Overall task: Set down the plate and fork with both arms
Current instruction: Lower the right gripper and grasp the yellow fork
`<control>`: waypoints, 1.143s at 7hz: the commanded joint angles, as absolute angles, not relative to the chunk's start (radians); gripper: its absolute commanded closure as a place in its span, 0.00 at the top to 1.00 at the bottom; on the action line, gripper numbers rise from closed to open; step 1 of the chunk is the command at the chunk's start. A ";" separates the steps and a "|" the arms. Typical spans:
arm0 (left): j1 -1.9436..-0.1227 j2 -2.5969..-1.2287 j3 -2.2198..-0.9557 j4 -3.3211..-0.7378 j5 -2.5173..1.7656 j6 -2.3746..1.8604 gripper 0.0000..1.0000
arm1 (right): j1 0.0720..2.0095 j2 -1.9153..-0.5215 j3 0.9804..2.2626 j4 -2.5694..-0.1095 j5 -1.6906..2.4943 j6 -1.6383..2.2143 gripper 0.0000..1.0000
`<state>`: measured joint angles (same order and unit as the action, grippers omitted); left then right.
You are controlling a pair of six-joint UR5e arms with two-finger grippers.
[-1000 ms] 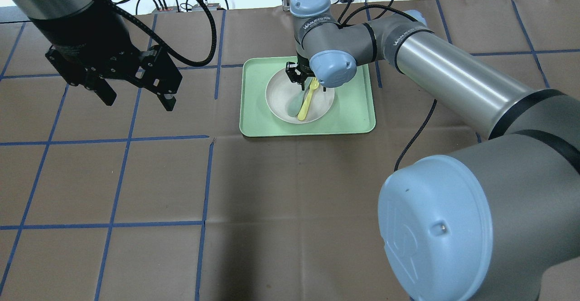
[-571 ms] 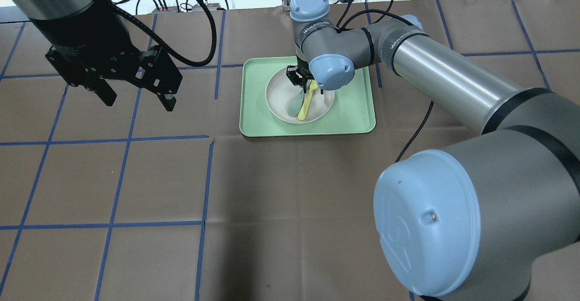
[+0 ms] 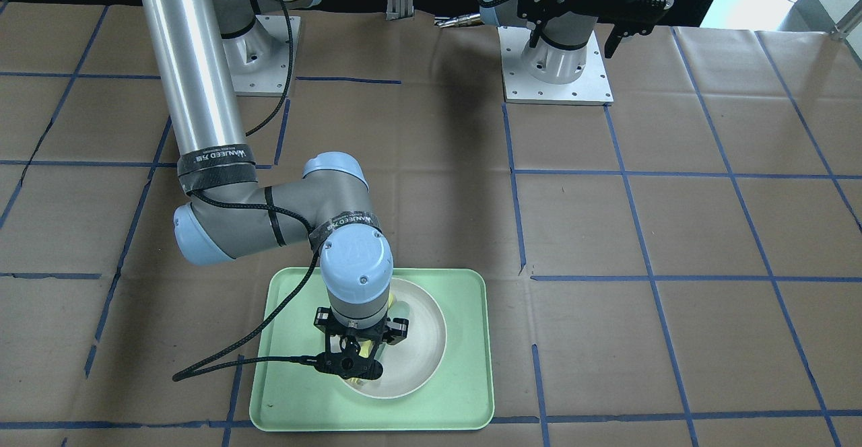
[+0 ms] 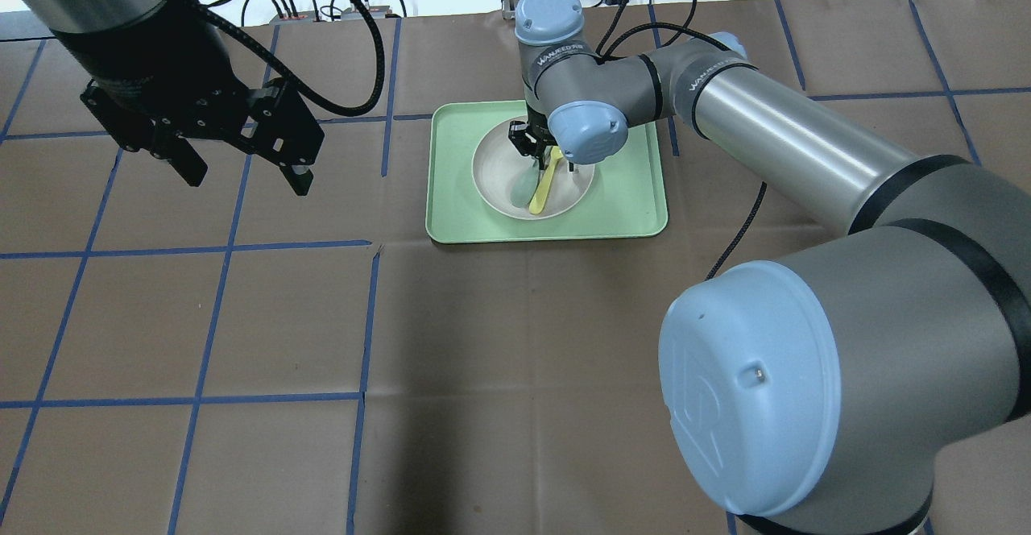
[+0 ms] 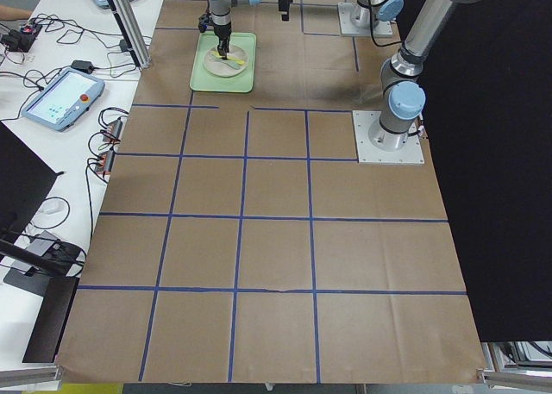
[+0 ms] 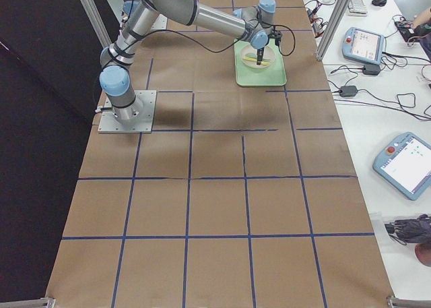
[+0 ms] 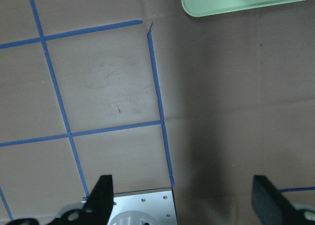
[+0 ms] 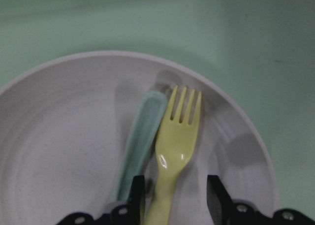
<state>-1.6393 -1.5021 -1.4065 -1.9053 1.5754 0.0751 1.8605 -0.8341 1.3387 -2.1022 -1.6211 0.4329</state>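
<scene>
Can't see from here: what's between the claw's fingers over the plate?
The handle of the yellow fork, inside the open right claw, grey-green spoon alongside; right wrist view shows it.

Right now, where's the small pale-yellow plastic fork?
In the right wrist view the fork lies in the round off-white plate on the mint-green tray, beside the grey-green spoon, between the right gripper's fingers.

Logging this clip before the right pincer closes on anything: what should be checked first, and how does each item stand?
1. Right pincer open, straddling the fork handle: ok.
2. Fork lying flat in the plate: ok.
3. Spoon clear of the grasp: not ok, it lies close beside the fork, by one finger.
4. Plate inside the tray: ok.
5. Left pincer open, away from the tray: ok.
6. Fingertip height above the plate: cannot tell.
</scene>
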 commanded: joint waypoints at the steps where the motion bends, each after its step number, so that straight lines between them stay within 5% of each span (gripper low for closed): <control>1: -1.638 -1.505 -1.401 -1.905 1.575 0.075 1.00 | 1.861 -0.819 1.338 -2.108 -1.620 0.433 0.53; 3: -1.640 -1.508 -1.393 -1.905 1.575 0.075 1.00 | 1.862 -0.821 1.336 -2.120 -1.623 0.431 0.39; 5: -1.638 -1.509 -1.390 -1.905 1.575 0.075 1.00 | 1.862 -0.822 1.336 -2.120 -1.623 0.431 0.36; 8: -1.640 -1.511 -1.390 -1.905 1.575 0.075 1.00 | 1.862 -0.827 1.336 -2.120 -1.623 0.430 0.06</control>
